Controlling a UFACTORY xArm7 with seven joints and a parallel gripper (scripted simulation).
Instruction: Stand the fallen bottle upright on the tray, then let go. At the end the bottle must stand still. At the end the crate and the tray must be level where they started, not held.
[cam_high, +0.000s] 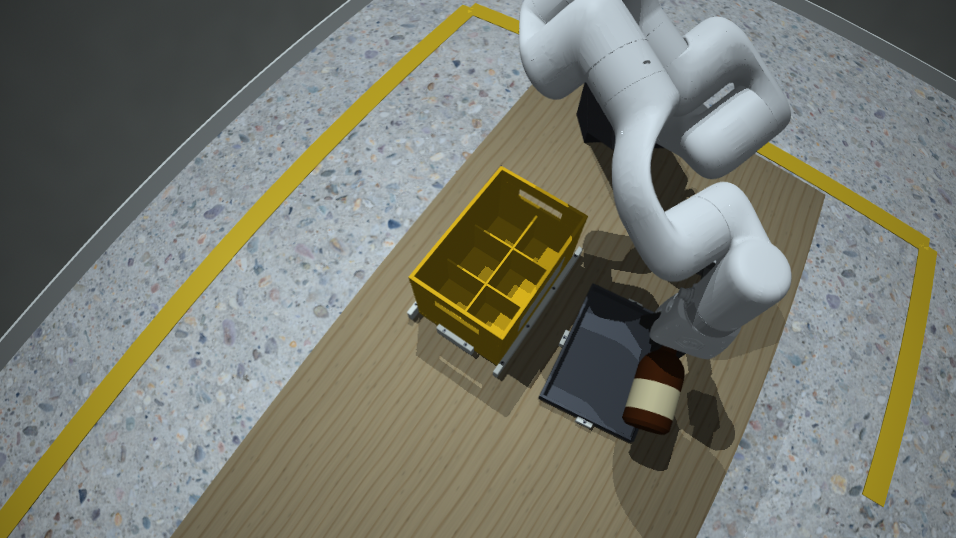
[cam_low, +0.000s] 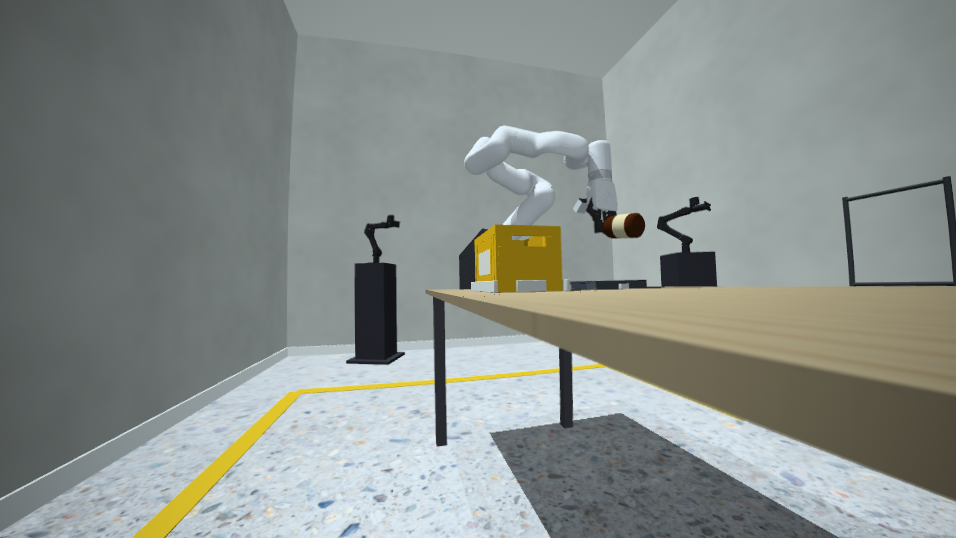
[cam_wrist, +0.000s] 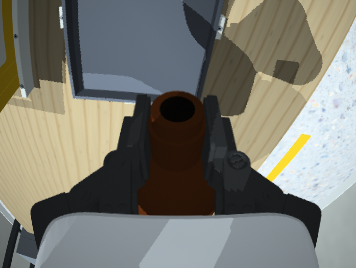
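Note:
My gripper (cam_wrist: 176, 113) (cam_low: 599, 221) is shut on the neck of a brown bottle (cam_high: 653, 391) (cam_low: 624, 225) (cam_wrist: 176, 169) with a cream label. I hold the bottle well above the table, lying roughly level, its base pointing away from the arm. It hangs over the near right edge of the dark grey tray (cam_high: 591, 354) (cam_wrist: 133, 29) (cam_low: 605, 284), which lies flat on the wooden table (cam_high: 374, 434) (cam_low: 735, 321). In the top view the arm hides the fingers. The yellow crate (cam_high: 494, 260) (cam_low: 518, 257) stands left of the tray.
The crate has several empty compartments and rests on grey rails (cam_high: 534, 311). A black base block (cam_high: 594, 123) sits at the far end of the table. Black stands with small arms (cam_low: 375, 294) (cam_low: 687, 257) and a black frame (cam_low: 899, 234) stand around the room.

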